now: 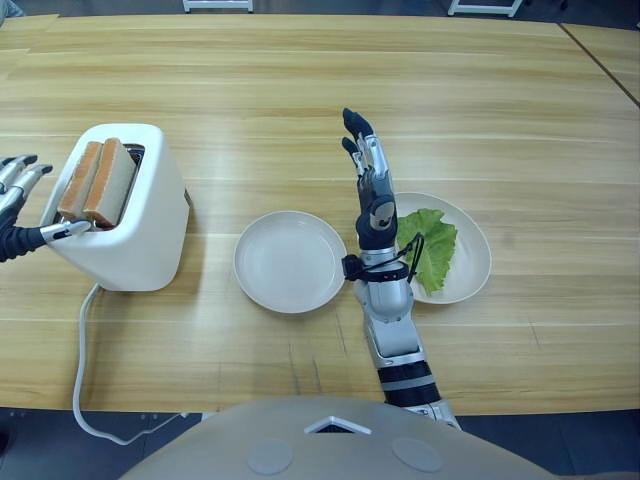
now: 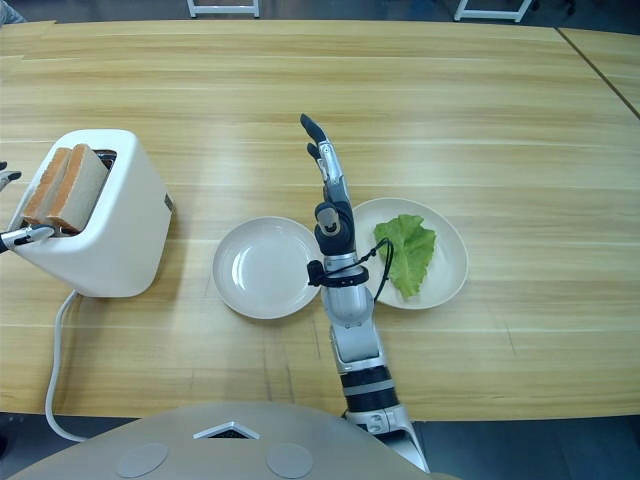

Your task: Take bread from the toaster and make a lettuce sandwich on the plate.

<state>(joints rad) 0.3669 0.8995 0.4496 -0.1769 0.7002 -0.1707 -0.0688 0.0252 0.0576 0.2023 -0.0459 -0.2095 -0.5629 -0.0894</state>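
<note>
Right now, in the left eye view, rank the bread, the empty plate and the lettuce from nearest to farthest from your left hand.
1. The bread, in the toaster slot, right beside the left hand at the left edge.
2. The empty plate, at the table's centre.
3. The lettuce, on the right plate, farthest right.

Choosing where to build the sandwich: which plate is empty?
The left plate, nearer the toaster, is bare. The right plate holds the lettuce.
</note>
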